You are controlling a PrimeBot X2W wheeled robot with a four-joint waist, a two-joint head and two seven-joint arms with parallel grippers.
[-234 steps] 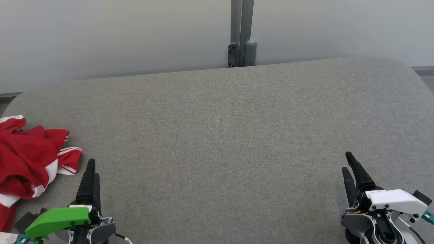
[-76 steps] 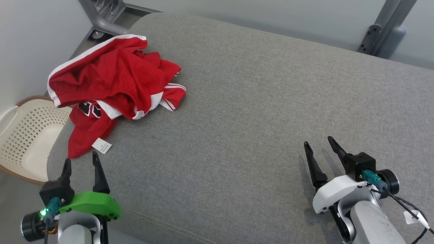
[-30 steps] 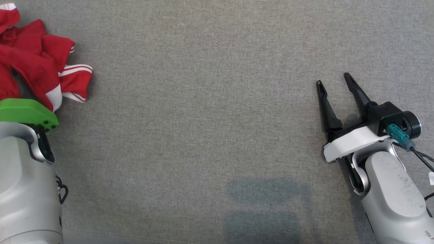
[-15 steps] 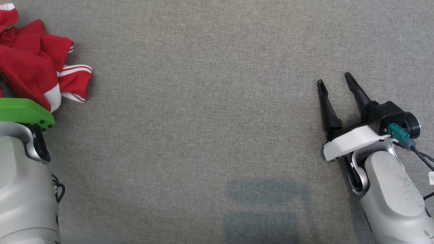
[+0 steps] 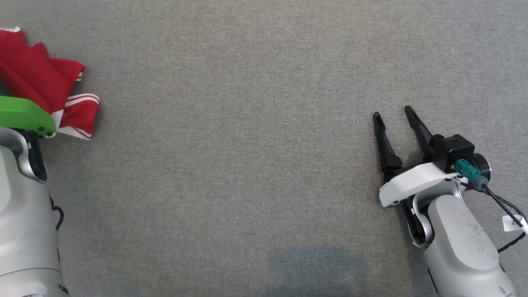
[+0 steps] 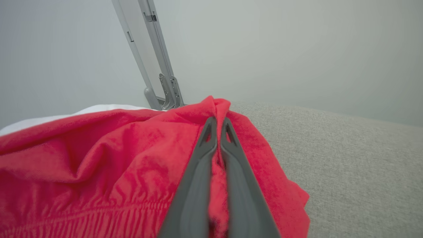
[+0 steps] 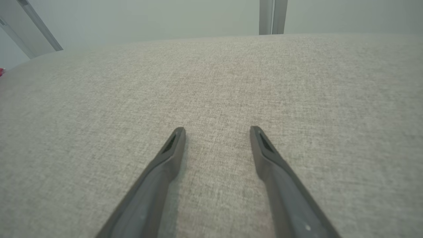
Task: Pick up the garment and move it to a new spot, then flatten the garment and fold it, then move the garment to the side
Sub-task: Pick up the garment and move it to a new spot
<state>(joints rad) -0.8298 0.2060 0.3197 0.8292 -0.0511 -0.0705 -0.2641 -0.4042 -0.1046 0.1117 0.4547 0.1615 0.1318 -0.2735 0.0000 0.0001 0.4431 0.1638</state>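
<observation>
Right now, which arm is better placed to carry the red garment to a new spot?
Left. The left pincer is shut on a fold of the red garment. The right pincer is open over the grey cushion, far from it.

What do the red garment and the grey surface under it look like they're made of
Red garment: probably a thin knit sports fabric, matte with a faint sheen; it drapes in soft folds and bunches into fine creases. Grey surface: seemingly padded upholstery cloth, matte, with a fine heathered weave visible up close.
</observation>
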